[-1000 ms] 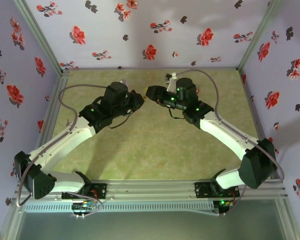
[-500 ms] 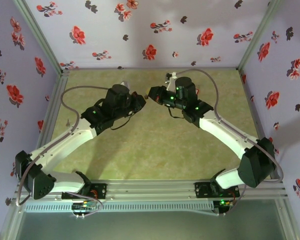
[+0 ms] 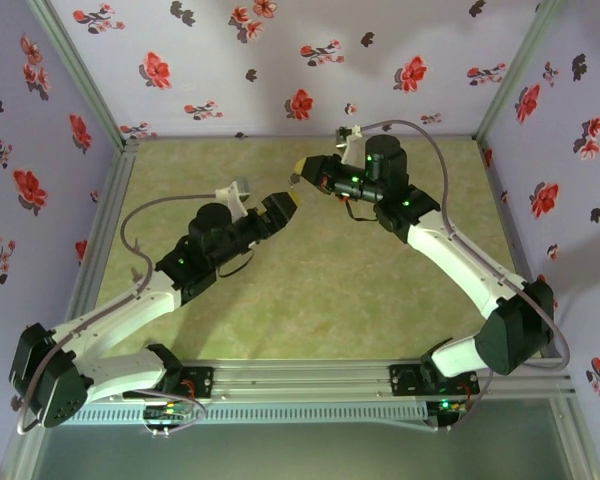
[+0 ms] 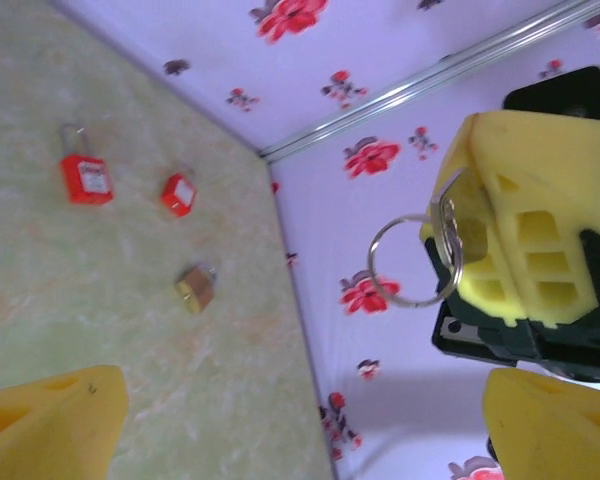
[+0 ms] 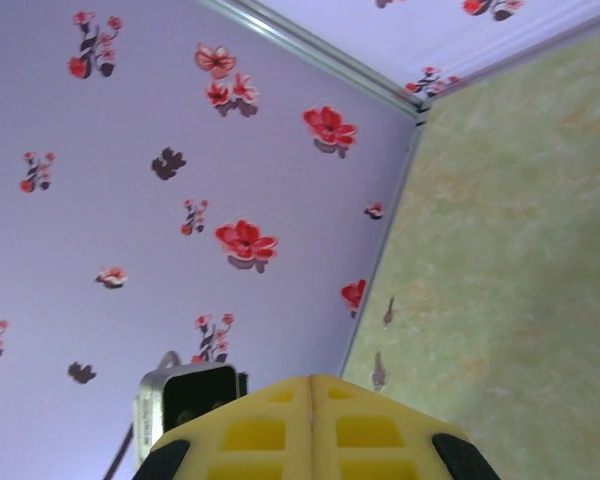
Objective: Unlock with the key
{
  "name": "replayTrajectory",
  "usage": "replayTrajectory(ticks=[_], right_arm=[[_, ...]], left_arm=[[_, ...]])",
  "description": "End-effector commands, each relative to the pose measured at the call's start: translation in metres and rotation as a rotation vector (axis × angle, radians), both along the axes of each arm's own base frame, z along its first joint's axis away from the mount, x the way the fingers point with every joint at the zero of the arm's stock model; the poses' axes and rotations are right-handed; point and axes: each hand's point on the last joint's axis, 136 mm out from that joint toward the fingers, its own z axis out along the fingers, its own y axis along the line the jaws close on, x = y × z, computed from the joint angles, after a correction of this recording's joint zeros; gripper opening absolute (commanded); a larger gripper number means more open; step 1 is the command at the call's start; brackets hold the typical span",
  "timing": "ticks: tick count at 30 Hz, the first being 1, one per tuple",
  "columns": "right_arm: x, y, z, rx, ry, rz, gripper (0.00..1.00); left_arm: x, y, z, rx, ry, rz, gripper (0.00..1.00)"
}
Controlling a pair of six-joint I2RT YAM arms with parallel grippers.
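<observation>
Right hand (image 5: 312,398) clamps the key (image 4: 448,234), left hand (image 4: 302,390) gapes; brass padlock (image 4: 195,288) and red padlocks (image 4: 85,178) lie beyond.

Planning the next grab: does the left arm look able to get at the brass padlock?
Probably yes: the left tool is open and empty, the brass padlock lies alone on bare table ahead; the right tool, gripping the key, hangs aside.

The right hand (image 5: 311,388) has its yellow ribbed fingers (image 5: 260,435) pressed flat together. Beyond are a lilac wall printed with red flowers (image 5: 130,230) and, to its right, the mottled green tabletop (image 5: 520,230).
</observation>
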Motion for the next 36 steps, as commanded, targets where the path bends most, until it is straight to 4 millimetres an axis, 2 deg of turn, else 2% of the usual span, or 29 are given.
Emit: replayTrajectory(ticks=[1,6,11,16,19,23,29,32,36], right_arm=[[-0.006,0.007,0.009,0.041,0.02,0.055,0.0],[-0.009,0.007,0.009,0.051,0.029,0.058,0.0],[-0.011,0.006,0.012,0.064,0.034,0.061,0.0],[-0.015,0.008,0.013,0.071,0.033,0.07,0.0],[-0.016,0.009,0.012,0.072,0.035,0.074,0.0],[-0.018,0.011,0.012,0.077,0.038,0.079,0.0],[-0.021,0.013,0.012,0.08,0.042,0.084,0.0],[-0.022,0.013,0.01,0.079,0.043,0.084,0.0],[-0.021,0.013,0.009,0.079,0.046,0.082,0.0]], left_arm=[[-0.001,0.004,0.041,-0.117,-0.16,0.001,0.92],[0.001,0.011,0.049,-0.188,-0.195,0.018,0.92],[0.006,0.017,0.048,-0.205,-0.179,0.032,0.9],[0.012,0.017,0.05,-0.222,-0.17,0.026,0.87],[0.014,0.01,0.055,-0.227,-0.174,0.0,0.84],[0.017,0.0,0.055,-0.235,-0.166,-0.032,0.77],[0.021,-0.003,0.055,-0.24,-0.165,-0.042,0.69],[0.022,-0.005,0.055,-0.242,-0.166,-0.048,0.62],[0.023,-0.003,0.054,-0.243,-0.165,-0.044,0.48]])
